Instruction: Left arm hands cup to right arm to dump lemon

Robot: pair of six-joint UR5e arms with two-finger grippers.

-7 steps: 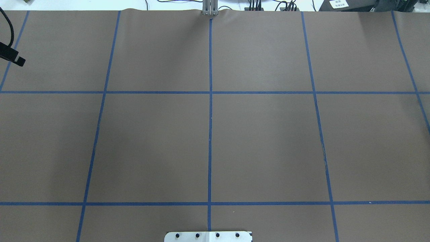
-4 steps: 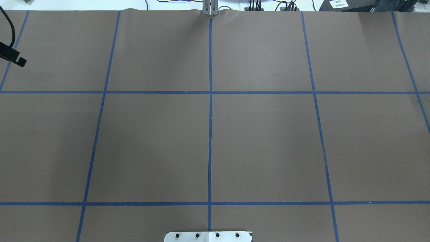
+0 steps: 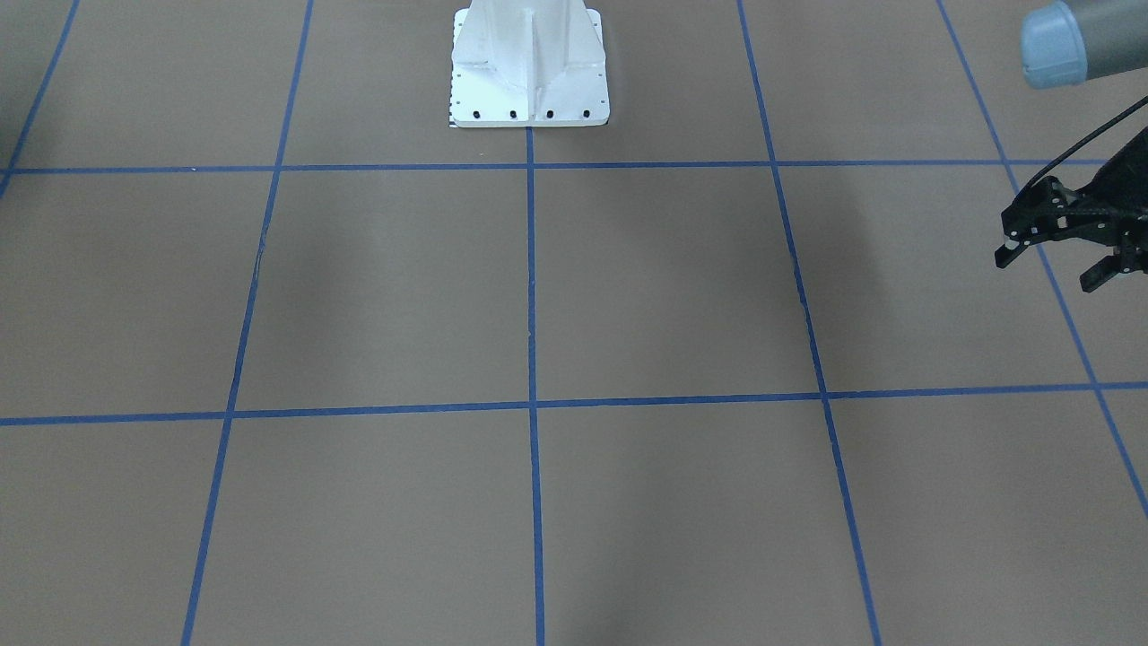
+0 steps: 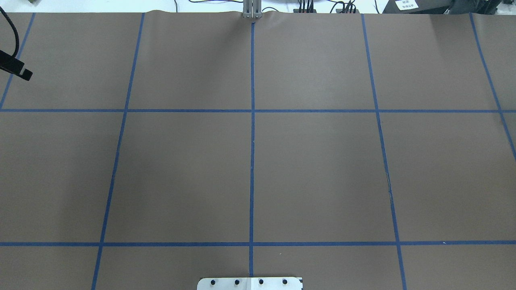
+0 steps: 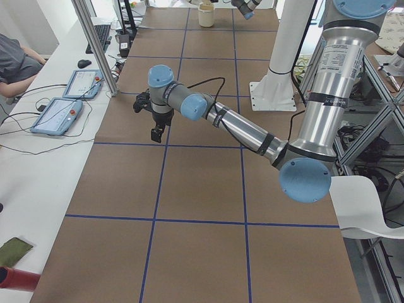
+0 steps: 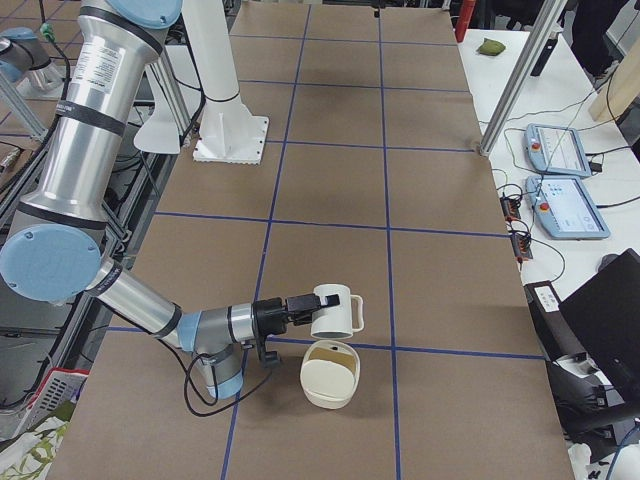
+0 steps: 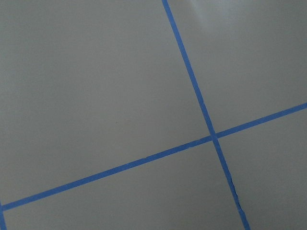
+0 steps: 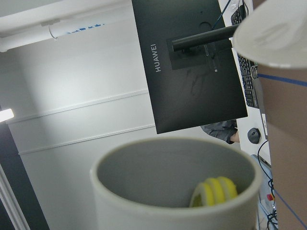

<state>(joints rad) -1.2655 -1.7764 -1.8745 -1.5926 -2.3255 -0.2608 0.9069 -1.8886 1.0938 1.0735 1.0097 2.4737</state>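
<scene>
My right pincer's risen and turned since a second ago, my left pincer has barely moved at the overhead view's edge. It's spread wide and holding nothing, hovering over the desk. Cup is way over at my right pincer, just beside a cream bowl, and it looks tipped sideways. Lemon sits inside the cup. That right pincer is clenched on it, though the wrist view only shows the cup.
</scene>
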